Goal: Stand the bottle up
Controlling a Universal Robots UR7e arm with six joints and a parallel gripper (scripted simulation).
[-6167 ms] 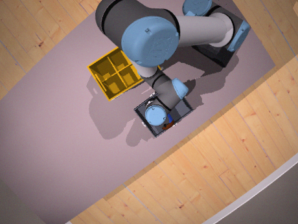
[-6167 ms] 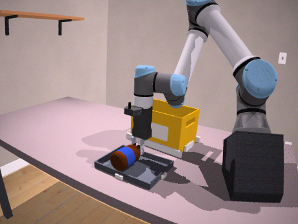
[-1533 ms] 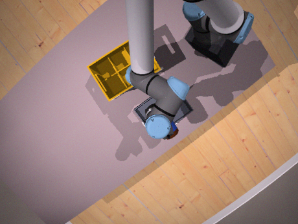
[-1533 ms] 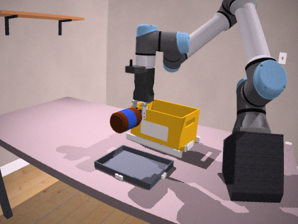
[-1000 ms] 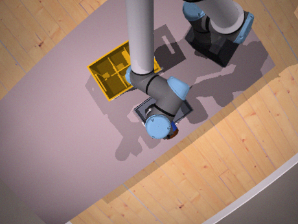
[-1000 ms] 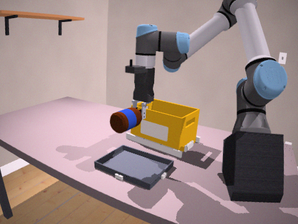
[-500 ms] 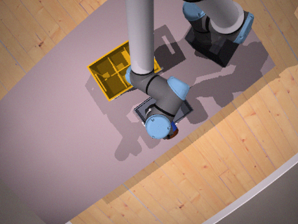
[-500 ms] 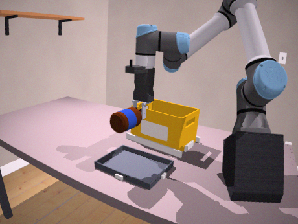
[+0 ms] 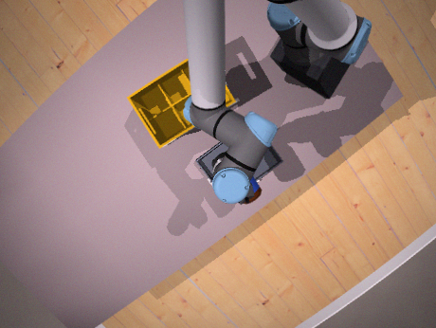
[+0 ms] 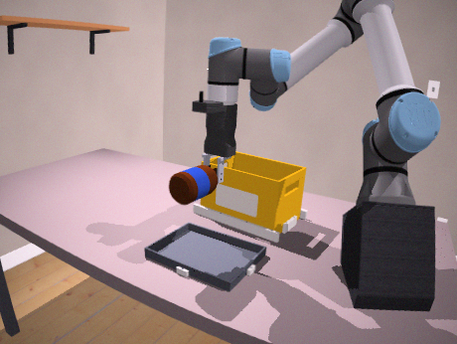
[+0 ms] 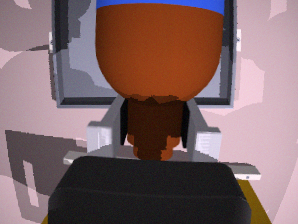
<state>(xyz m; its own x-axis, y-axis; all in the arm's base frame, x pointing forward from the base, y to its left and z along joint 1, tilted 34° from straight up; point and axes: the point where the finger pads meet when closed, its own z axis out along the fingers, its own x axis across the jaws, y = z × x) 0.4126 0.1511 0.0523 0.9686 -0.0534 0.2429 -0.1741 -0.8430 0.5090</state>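
One bottle (image 9: 256,185) (image 10: 197,183) (image 11: 159,47) in one claw (image 10: 215,170) (image 11: 155,110), above one tray (image 9: 276,161) (image 10: 237,281) (image 11: 67,102)

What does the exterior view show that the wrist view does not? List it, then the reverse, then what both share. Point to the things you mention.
Only the exterior view: the wall shelf (image 10: 65,24), the arm's black pedestal (image 10: 392,254) and the bottle's round base.

Only the wrist view: the bottle's neck running between both fingers, its tip beyond them.

Both: the brown bottle (image 10: 194,184) (image 11: 157,55) with its blue band, held lying by the gripper (image 10: 215,171) (image 11: 155,110); the dark tray (image 10: 229,285); part of the yellow crate (image 10: 290,204) (image 11: 255,202).
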